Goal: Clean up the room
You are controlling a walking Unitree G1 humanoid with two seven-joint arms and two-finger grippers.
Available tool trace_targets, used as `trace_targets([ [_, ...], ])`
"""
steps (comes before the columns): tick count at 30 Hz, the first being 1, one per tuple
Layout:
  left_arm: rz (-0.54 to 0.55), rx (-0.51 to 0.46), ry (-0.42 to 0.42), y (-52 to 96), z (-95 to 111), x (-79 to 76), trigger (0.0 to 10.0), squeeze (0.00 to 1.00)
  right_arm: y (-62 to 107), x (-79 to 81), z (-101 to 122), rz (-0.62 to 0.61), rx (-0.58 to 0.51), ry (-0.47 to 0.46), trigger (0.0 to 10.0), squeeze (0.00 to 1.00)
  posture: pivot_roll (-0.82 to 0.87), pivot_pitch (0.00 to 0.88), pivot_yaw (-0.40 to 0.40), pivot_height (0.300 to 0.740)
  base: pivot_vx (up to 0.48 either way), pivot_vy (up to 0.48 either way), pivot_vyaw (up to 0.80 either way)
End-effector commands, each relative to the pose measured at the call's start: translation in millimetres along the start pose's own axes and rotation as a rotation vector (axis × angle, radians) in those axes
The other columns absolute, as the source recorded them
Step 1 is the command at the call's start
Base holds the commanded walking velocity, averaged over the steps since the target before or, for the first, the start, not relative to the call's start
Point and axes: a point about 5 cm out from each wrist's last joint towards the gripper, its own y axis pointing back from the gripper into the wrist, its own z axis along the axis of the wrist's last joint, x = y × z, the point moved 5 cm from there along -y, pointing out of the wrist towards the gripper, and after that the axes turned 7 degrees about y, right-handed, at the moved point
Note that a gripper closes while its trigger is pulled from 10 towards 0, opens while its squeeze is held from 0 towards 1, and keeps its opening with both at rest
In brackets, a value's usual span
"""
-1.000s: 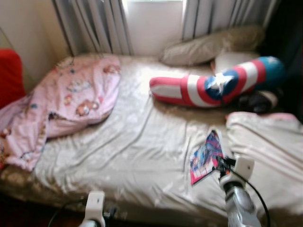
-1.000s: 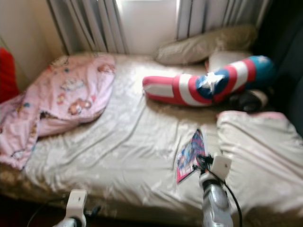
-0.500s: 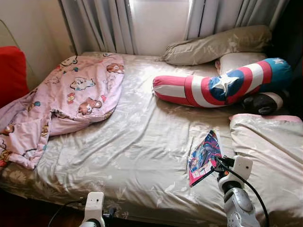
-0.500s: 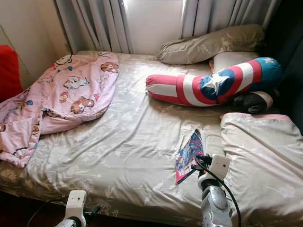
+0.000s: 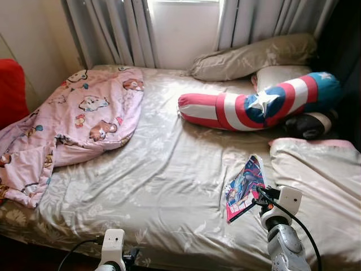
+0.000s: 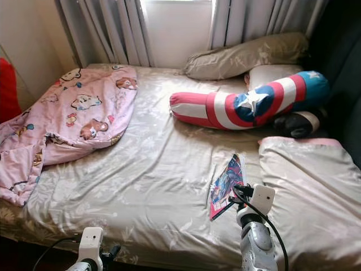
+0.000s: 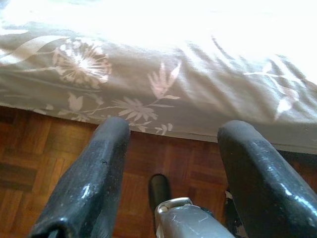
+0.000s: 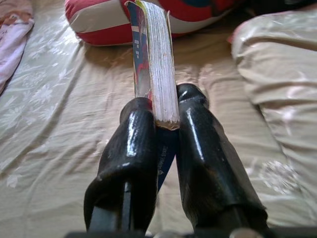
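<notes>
Nothing moved since 0.5 s ago bar slight cam shift. R gripper [image 8: 166,121] clamps comic book [image 5: 245,187] by its lower edge, held above bed [image 5: 163,186]. L gripper [image 7: 171,148] spread, idle by bed's front edge. Risk: thin-edge grip, book could pivot & drop.
</notes>
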Motion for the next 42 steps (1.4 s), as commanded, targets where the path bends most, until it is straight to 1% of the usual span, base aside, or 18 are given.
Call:
trace_targets([
  [1,0.007,-0.001,0.012,0.0,0.2,1.1,10.0,0.0,-4.1,5.3,14.7,0.017,-0.054,0.008,10.0,0.0,0.02,0.0,-0.022,0.74,0.307,0.0,0.0],
  [5,0.006,-0.001,0.012,0.0,0.2,0.8,10.0,0.0,-4.0,5.4,14.8,0.018,-0.054,0.009,10.0,0.0,0.02,0.0,-0.022,0.74,0.307,0.0,0.0],
  [14,0.001,-0.003,0.009,-0.3,0.4,-1.1,10.0,0.0,-4.0,6.9,14.6,0.024,-0.056,0.001,10.0,0.0,0.02,0.0,-0.024,0.74,0.0,0.0,0.0],
  [19,-0.012,-0.051,0.009,-2.0,11.5,-4.3,10.0,0.0,-3.1,9.3,12.2,0.03,-0.053,-0.002,10.0,0.0,0.02,0.002,-0.021,0.74,0.0,0.0,0.0],
  [20,-0.015,-0.071,0.015,-2.6,16.2,-5.0,10.0,0.0,-3.0,9.3,11.7,0.031,-0.052,-0.003,10.0,0.0,0.02,0.003,-0.021,0.74,0.0,0.0,0.0],
  [21,-0.022,-0.121,0.021,-4.0,28.6,-7.0,10.0,0.0,-2.7,9.9,10.9,0.037,-0.05,-0.008,10.0,0.0,0.02,0.004,-0.02,0.74,0.0,0.0,0.0],
  [22,-0.024,-0.137,0.021,-4.4,32.8,-7.6,10.0,0.0,-2.7,10.3,10.6,0.04,-0.05,-0.01,10.0,0.0,0.02,0.004,-0.02,0.74,0.0,0.0,0.0],
  [23,-0.028,-0.185,0.027,-5.0,44.8,-8.8,10.0,0.0,-2.0,12.7,7.5,0.054,-0.038,-0.015,10.0,0.0,0.02,0.006,-0.018,0.74,0.0,0.0,0.0],
  [25,-0.029,-0.196,0.029,-5.0,47.4,-9.0,10.0,0.0,-1.8,13.4,6.6,0.057,-0.034,-0.016,10.0,0.0,0.02,0.006,-0.018,0.74,0.0,0.0,0.0],
  [26,-0.032,-0.272,0.034,-4.8,65.6,-10.2,10.0,0.0,-1.1,18.3,5.5,0.082,-0.035,-0.019,10.0,0.0,0.02,0.01,-0.015,0.74,0.0,0.0,0.0],
  [28,-0.033,-0.313,0.038,-4.1,75.4,-10.7,10.0,0.0,-0.7,20.8,5.5,0.093,-0.039,-0.022,10.0,0.0,0.02,0.01,-0.015,0.74,0.0,0.0,0.0],
  [29,-0.027,-0.359,0.041,-2.7,85.1,-10.3,10.0,0.0,-0.5,24.9,7.0,0.11,-0.046,-0.032,10.0,0.0,0.02,0.011,-0.012,0.74,0.0,0.0,0.0],
  [30,-0.03,-0.438,0.047,0.6,101.5,-11.9,10.0,0.0,-0.2,33.7,10.2,0.15,-0.059,-0.052,10.0,0.0,0.02,0.013,-0.011,0.74,0.0,0.0,0.0],
  [33,-0.056,-0.509,0.041,4.8,114.8,-17.7,10.0,0.0,-0.3,39.4,10.7,0.178,-0.06,-0.055,10.0,0.0,0.02,0.011,-0.009,0.74,0.0,0.0,0.0],
  [34,-0.074,-0.539,0.042,6.9,119.7,-22.4,10.0,0.0,-1.0,40.5,7.3,0.182,-0.041,-0.064,10.0,0.0,0.03,0.013,-0.008,0.74,0.0,0.0,0.0],
  [35,-0.09,-0.544,0.048,7.2,120.0,-26.8,10.0,0.0,-1.1,41.1,5.5,0.186,-0.033,-0.067,10.0,0.0,0.03,0.012,-0.008,0.74,0.0,0.0,0.0],
  [38,-0.112,-0.553,0.053,8.0,120.1,-33.6,10.0,0.0,-1.5,40.3,3.4,0.179,-0.024,-0.066,10.0,0.0,0.04,0.01,-0.008,0.74,0.0,0.0,0.0],
  [42,-0.121,-0.565,0.054,9.0,121.6,-37.3,10.0,0.0,-1.7,40.2,2.8,0.177,-0.019,-0.064,10.0,0.0,0.03,0.007,-0.006,0.74,0.0,0.0,0.0],
])
